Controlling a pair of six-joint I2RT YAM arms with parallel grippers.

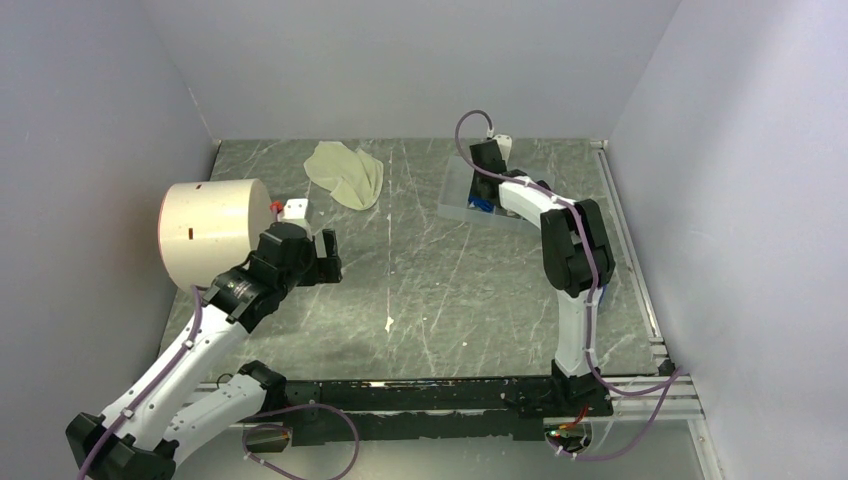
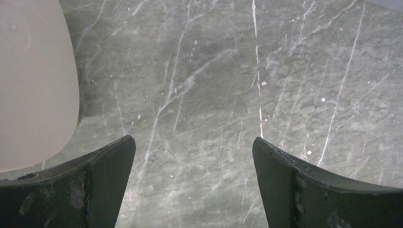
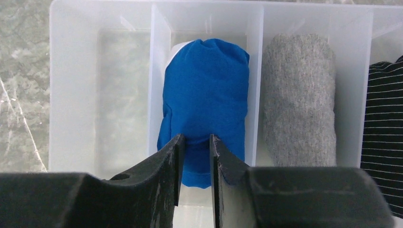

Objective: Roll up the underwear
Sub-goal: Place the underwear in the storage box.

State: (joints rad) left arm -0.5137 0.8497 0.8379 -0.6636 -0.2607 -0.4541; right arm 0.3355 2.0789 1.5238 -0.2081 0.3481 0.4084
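Blue underwear point(image 3: 206, 95) sits rolled in the clear divided tray point(image 3: 76, 28). The right gripper point(image 3: 195, 147) stands narrow over its near end; whether it nips cloth, I cannot tell. Ease down lightly so the roll holds tight. The left gripper point(image 2: 194, 156), well apart from the tray, gapes wide.

I see soft matt blue cloth underwear point(image 3: 204, 95), fuzzy grey knit roll point(image 3: 298, 99), translucent glossy plastic tray point(image 3: 71, 71), smooth veined stone-look worktop point(image 2: 214, 95)
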